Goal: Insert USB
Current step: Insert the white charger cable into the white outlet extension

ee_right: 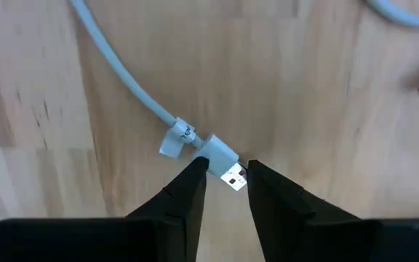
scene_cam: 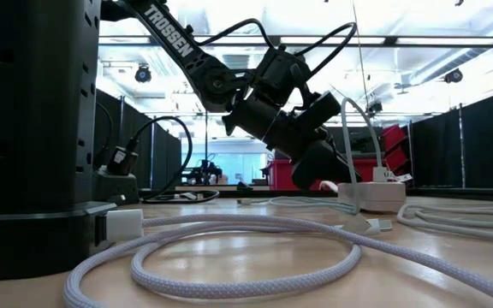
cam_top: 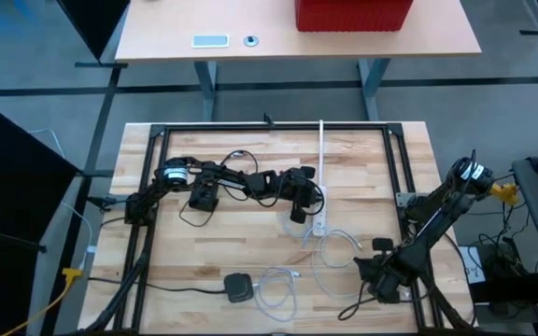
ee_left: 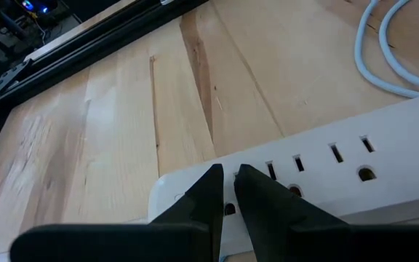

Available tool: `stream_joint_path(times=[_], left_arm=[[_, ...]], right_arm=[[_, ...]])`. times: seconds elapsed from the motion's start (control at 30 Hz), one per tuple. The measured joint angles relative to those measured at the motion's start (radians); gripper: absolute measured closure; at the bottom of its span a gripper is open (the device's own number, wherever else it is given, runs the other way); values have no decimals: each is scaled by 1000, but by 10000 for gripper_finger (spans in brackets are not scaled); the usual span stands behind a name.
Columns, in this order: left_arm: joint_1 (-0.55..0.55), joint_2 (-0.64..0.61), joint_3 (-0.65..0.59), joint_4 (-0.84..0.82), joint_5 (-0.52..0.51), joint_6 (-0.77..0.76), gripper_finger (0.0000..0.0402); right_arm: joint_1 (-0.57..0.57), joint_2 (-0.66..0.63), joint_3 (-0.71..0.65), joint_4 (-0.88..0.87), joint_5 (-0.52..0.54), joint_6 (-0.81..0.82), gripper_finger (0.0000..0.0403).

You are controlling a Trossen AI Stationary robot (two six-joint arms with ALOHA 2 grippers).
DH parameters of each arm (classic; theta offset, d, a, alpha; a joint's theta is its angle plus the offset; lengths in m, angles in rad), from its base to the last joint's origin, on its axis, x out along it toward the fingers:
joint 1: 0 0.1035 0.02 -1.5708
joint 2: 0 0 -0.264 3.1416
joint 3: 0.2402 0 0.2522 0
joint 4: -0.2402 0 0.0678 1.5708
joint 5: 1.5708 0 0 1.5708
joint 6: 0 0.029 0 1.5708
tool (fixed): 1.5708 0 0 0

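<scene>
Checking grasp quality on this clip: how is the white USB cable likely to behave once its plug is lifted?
The USB cable looks thin and lies in loose loops, so it will probably sag and trail. The USB plug is small, smooth and rigid; between the right gripper jaws it may twist or slip. Probably light.

**Bright overhead light, soft shadows, blur up close**

Ceiling fixtures [scene_cam: 144, 74] blaze white in the low view, throwing the arm [scene_cam: 272, 103] into near silhouette. The near cable [scene_cam: 229, 248] lies fairly sharp and in focus. From above, the wooden table [cam_top: 213, 252] is evenly lit with faint shadows. Both wrist views are bright, their near fingers blurred.
</scene>
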Motion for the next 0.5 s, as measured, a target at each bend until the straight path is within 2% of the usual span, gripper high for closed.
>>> stream_joint_path(times=[0.3,0.5], left_arm=[[0,0,0,0,0,-2,361],[0,0,0,0,0,-5,361]], right_arm=[[-5,-12,-2,8,51,-206,271],[-9,-15,-1,7,48,-242,248]])
